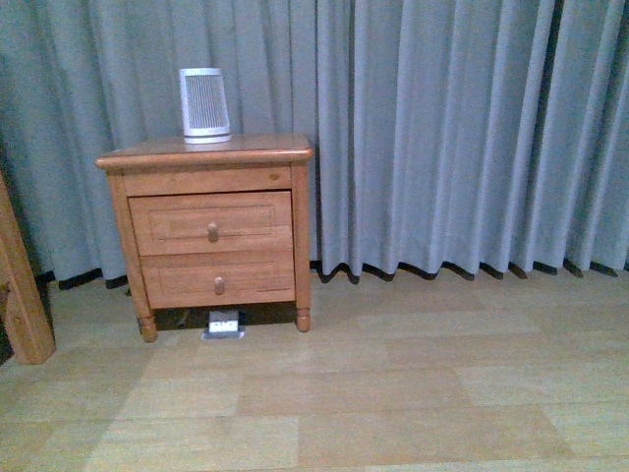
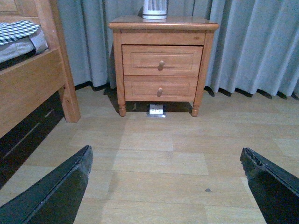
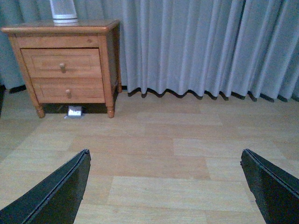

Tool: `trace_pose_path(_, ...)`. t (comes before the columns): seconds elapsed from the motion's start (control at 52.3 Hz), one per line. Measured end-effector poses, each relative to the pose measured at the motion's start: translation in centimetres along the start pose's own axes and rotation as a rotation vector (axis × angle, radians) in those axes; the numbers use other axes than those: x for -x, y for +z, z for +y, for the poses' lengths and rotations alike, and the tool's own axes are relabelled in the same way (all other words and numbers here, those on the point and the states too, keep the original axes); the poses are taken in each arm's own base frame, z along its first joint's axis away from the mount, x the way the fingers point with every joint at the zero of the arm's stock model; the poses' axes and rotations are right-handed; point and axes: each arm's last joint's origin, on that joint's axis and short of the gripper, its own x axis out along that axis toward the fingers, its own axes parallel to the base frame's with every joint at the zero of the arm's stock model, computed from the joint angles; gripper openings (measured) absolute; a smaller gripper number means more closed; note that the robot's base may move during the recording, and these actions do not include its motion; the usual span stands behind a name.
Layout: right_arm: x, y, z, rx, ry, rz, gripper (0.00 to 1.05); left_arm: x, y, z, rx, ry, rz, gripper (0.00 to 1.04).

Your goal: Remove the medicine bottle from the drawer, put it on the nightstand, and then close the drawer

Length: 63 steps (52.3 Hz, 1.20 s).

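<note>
drawer (image 1: 211,223): shut, in nightstand (image 1: 251,149) | left hand (image 2: 166,156), right hand (image 3: 164,156): both spread wide, well apart from drawer

The pale plank floor (image 1: 393,393) carries the nightstand (image 1: 211,211) on its short turned feet before the grey curtain (image 1: 452,128), a small white box (image 1: 224,324) lying beneath it, and a wooden bed post (image 1: 22,295) at its left.

Left gripper (image 2: 166,149) and right gripper (image 3: 165,151) both gape wide, fingers (image 2: 56,196) far apart, empty.

No legible writing shows on the nightstand (image 1: 206,180) or elsewhere.
</note>
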Motion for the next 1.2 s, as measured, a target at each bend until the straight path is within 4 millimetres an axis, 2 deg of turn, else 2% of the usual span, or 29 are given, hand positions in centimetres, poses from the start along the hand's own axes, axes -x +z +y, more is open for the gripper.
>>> trace_pose_path(1.204, 0.00, 0.00, 0.00, 0.000, 0.000, 0.000, 0.98, 0.00, 0.00, 0.00, 0.000, 0.000, 0.000, 0.98)
